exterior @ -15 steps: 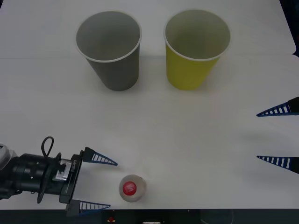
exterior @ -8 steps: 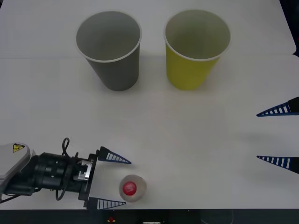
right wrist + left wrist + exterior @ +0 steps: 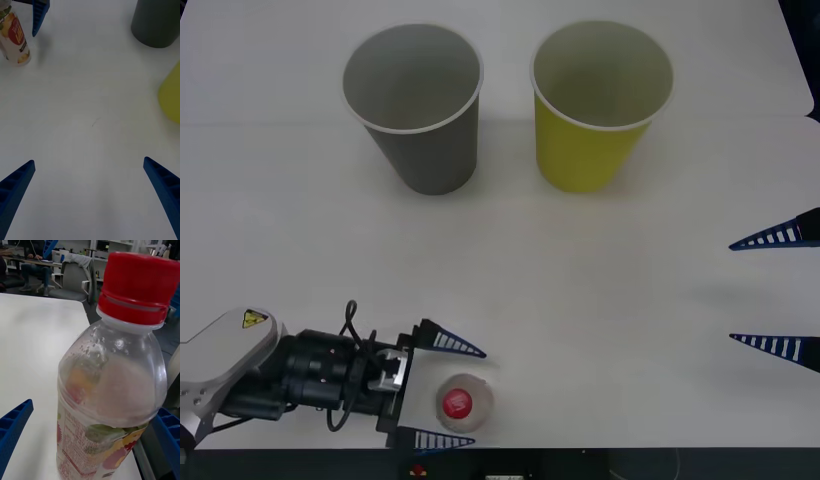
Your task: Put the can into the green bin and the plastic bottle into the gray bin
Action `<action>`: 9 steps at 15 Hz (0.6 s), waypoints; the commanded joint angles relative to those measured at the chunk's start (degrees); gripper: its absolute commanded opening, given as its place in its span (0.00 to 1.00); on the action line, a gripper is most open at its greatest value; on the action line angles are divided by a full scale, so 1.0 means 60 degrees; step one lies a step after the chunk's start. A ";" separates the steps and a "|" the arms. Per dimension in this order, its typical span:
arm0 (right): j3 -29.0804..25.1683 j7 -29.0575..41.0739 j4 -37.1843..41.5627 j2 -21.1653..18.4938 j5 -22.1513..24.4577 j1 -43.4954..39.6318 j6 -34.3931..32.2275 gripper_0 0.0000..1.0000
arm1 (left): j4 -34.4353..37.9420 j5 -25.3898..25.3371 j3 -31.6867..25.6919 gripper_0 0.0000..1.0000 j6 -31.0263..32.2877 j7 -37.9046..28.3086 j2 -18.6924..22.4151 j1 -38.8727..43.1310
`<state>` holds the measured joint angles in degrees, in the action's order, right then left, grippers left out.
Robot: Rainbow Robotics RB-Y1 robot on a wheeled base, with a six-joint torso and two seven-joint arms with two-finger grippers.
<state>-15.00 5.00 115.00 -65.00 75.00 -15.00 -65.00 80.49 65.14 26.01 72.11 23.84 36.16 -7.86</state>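
The plastic bottle (image 3: 463, 402) stands upright near the table's front edge, its red cap facing up. My left gripper (image 3: 477, 397) is open around it, with one blue finger on each side and neither pressing it. In the left wrist view the bottle (image 3: 112, 382) rises close between my left gripper's (image 3: 93, 407) fingers. The gray bin (image 3: 413, 110) stands at the back left and the green bin (image 3: 600, 110) at the back right. My right gripper (image 3: 730, 291) hangs open at the right edge, holding nothing. The can is out of view.
The white table (image 3: 580, 300) stretches bare between the bins and the bottle. In the right wrist view the bottle (image 3: 15, 37), the gray bin (image 3: 157, 22) and the green bin (image 3: 170, 95) lie beyond my open right gripper (image 3: 89, 161).
My left arm has slid rightward along the front edge, and its open fingers now straddle the bottle. The right gripper, the bottle and both bins have stayed put.
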 commanded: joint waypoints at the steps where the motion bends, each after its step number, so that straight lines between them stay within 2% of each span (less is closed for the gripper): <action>1: 0.0000 -0.0001 0.0000 0.0000 0.0000 0.0000 0.0000 1.00 | 0.0003 0.0012 0.0000 1.00 -0.0080 -0.0018 -0.0035 -0.0008; 3: 0.0000 -0.0001 0.0000 0.0000 0.0000 0.0000 0.0000 1.00 | 0.0003 0.0012 0.0000 1.00 -0.0095 -0.0018 -0.0005 -0.0008; 4: 0.0000 -0.0001 0.0000 0.0000 0.0000 0.0000 0.0000 1.00 | 0.0003 0.0027 0.0000 0.78 -0.0095 -0.0003 -0.0005 -0.0022; 5: 0.0000 -0.0001 0.0000 0.0000 0.0000 0.0000 0.0000 1.00 | 0.0003 0.0071 0.0000 0.00 -0.0095 -0.0018 -0.0005 -0.0008; 9: 0.0000 -0.0001 0.0000 0.0000 0.0000 0.0000 0.0000 1.00 | 0.0003 0.0100 0.0030 0.00 -0.0095 -0.0003 0.0053 -0.0008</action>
<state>-15.00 5.00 115.00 -65.00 75.00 -15.00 -65.00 80.49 65.66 26.19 71.54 23.92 36.39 -7.92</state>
